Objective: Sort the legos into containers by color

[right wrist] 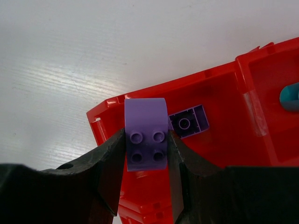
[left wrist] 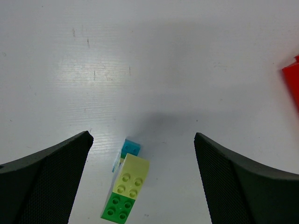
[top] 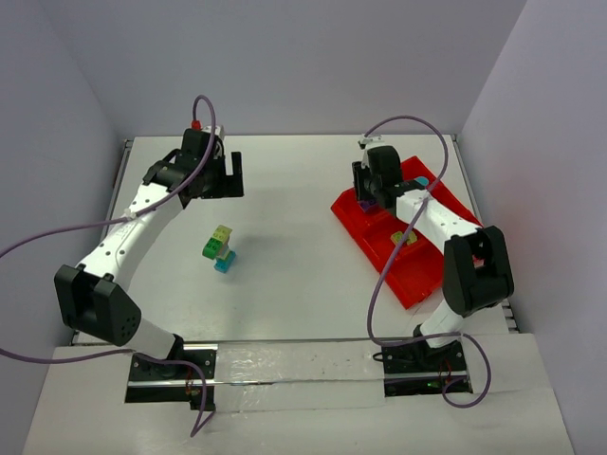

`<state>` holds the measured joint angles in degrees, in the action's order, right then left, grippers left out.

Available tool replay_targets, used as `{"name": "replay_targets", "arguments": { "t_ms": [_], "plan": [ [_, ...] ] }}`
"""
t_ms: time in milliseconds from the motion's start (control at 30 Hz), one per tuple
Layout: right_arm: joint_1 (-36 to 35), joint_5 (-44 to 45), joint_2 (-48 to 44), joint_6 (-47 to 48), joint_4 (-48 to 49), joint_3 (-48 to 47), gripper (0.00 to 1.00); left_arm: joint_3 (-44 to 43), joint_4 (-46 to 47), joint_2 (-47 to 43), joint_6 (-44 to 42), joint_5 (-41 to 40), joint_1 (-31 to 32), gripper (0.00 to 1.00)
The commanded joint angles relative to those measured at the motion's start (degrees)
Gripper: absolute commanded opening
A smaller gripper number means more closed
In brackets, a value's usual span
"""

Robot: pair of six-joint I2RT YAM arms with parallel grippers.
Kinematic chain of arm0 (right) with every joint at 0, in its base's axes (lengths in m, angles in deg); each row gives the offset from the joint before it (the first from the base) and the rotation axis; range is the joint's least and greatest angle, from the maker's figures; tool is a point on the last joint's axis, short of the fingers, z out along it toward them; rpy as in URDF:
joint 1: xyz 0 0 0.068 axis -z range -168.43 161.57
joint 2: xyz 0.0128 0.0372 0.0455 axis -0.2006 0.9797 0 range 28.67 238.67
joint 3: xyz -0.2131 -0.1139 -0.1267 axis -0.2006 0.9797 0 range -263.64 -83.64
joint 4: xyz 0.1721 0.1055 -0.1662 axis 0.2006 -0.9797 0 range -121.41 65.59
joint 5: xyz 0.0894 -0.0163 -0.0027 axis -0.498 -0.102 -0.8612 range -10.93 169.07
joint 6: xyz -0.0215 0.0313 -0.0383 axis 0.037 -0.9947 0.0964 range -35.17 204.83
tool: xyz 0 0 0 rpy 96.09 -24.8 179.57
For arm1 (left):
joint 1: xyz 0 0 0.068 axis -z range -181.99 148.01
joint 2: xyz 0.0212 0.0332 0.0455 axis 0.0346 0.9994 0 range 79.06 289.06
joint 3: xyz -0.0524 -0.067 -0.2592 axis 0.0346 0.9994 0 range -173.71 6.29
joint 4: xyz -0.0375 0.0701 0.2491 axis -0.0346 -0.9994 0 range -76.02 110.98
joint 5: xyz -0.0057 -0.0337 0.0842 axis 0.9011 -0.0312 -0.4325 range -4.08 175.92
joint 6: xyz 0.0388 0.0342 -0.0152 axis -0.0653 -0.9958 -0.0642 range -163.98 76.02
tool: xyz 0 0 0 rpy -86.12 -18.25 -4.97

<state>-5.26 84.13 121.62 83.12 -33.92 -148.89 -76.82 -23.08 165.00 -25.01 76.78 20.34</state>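
One purple brick (right wrist: pixel 145 119) is squeezed tight in the right claw (right wrist: pixel 146 148), held over the tray (right wrist: pixel 219 154), at the box where the other purple brick (right wrist: pixel 189 123) lies, likely so colors match. The left claw (left wrist: pixel 142 138) hangs spread wide above the stack (left wrist: pixel 127 186) on the tabletop (left wrist: pixel 140 70).

A lilac four-stud brick (right wrist: pixel 145 122) is sitting pinched in the right claw (right wrist: pixel 146 148), a darker purple brick (right wrist: pixel 189 122) lying in the red tray (right wrist: pixel 219 93) just beyond its fingertips.
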Motion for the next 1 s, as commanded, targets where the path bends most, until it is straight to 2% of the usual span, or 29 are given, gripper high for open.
{"name": "replay_targets", "arguments": {
  "t_ms": [0, 33, 133, 267, 533, 767, 967],
  "plan": [
    [0.4, 1.9, 2.2, -0.3, 1.0, -2.3, 0.48, -4.0, -0.6, 2.4, -0.8, 0.8, -0.5, 0.99],
    [0.4, 2.1, 2.8, -0.2, 0.8, -2.5, 0.51, -4.1, -0.8, 2.8, -1.0, 0.8, -0.6, 0.99],
    [0.8, 2.6, 3.6, -0.5, 0.5, -2.9, 0.68, -3.6, -1.2, 3.6, -1.0, 1.5, -1.2, 0.99],
    [0.8, 3.0, 4.3, -0.6, 0.1, -4.1, 0.79, -3.4, -1.7, 4.6, -0.2, 1.2, -1.7, 0.99],
    [0.8, 3.2, 1.9, -0.7, -1.0, -7.8, 0.81, -2.4, -2.6, 3.8, -0.5, 0.2, -1.9, 0.99],
    [0.8, 1.1, -1.6, -2.0, -1.0, -11.2, 0.81, 3.0, -3.3, 0.1, 0.7, 1.3, -1.9, 0.99],
    [0.3, 0.0, -5.3, -2.8, 2.1, -9.7, 0.81, 6.5, -4.0, -4.4, 1.1, 2.1, -0.4, 0.99]
  ]
}}
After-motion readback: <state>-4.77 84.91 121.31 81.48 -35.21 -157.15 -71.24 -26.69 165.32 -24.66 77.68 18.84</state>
